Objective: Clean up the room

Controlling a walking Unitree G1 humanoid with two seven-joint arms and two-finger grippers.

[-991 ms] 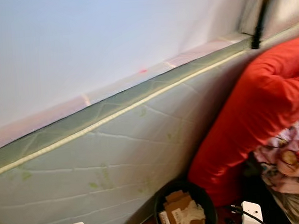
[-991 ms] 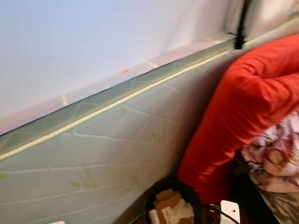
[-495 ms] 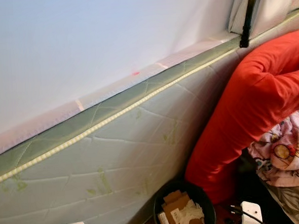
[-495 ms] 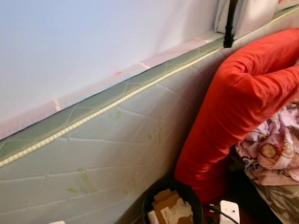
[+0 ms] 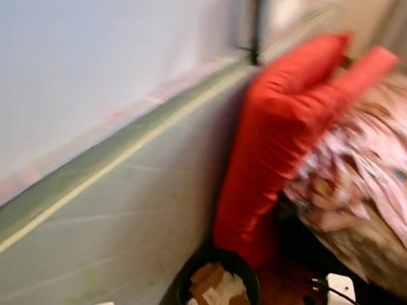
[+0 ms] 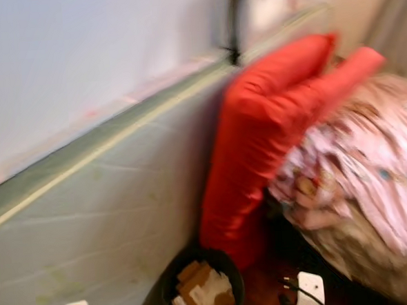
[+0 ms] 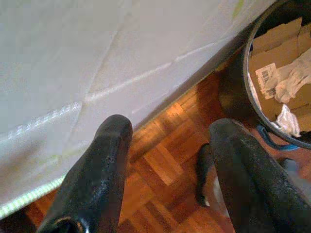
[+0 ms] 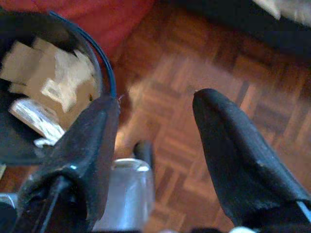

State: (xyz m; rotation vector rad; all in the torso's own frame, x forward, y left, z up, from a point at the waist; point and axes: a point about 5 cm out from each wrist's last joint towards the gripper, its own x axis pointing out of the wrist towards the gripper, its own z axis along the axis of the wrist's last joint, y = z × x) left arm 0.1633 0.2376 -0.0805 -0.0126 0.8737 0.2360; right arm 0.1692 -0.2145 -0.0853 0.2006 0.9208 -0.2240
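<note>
Left eye view | black bin [image 5: 219, 290] | holds cardboard, crumpled paper

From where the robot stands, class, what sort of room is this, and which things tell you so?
Probably a bedroom: a quilted mattress stands on edge against the wall, with a red pillow and patterned bedding beside it.

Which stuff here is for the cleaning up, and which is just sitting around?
For cleaning up:
- the black bin on the wooden floor, already holding cardboard and paper scraps
- the left gripper and right gripper, both open and holding nothing

Just sitting around:
- the mattress leaning on its side
- the red pillow
- the patterned blanket
</note>
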